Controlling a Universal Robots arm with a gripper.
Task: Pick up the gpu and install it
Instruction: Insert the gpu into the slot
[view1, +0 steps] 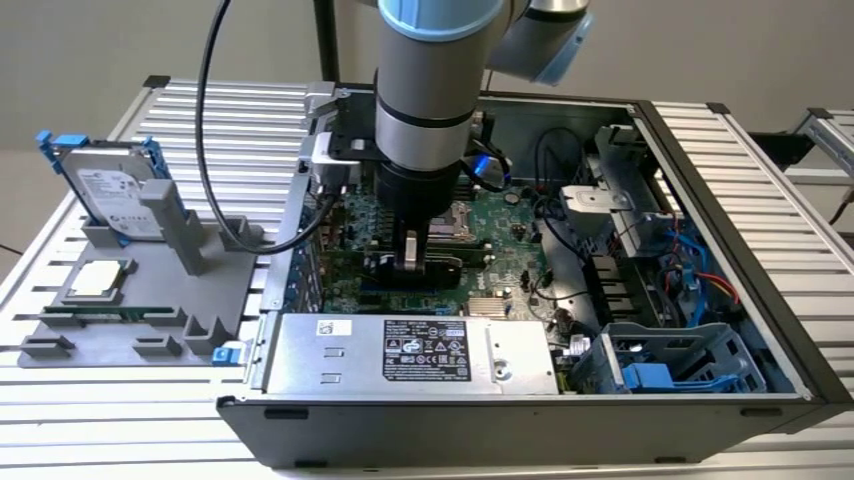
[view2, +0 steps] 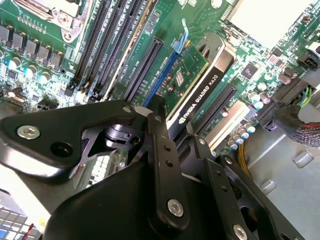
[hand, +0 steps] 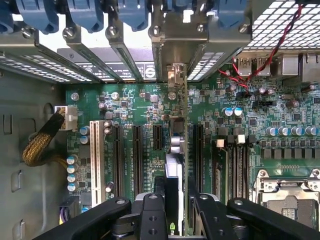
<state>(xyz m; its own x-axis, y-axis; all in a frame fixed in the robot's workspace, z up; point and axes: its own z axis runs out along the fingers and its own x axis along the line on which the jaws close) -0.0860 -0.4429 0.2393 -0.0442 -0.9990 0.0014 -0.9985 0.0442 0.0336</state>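
Observation:
The gpu (hand: 176, 150) stands on its long edge over an expansion slot of the motherboard (hand: 140, 100), inside the open computer case (view1: 747, 200). Its silver end bracket (hand: 176, 75) reaches the rear slot openings. In the second wrist view the gpu (view2: 200, 95) shows its black cooler and a strip of green board beside a blue slot. My gripper (hand: 177, 210) is shut on the card's upper edge, one black finger (hand: 150, 215) on each side. In the exterior view the gripper (view1: 411, 252) hangs low in the case with the gpu (view1: 424, 272) under it.
A silver hard drive (view1: 114, 185) in a blue frame leans on the grey fixture (view1: 134, 300) at the exterior view's left, with a processor chip (view1: 100, 280) and a memory stick (view1: 100, 312). The power supply (view1: 414, 355), drive cage (view1: 667, 365) and cables (view1: 694, 260) crowd the case.

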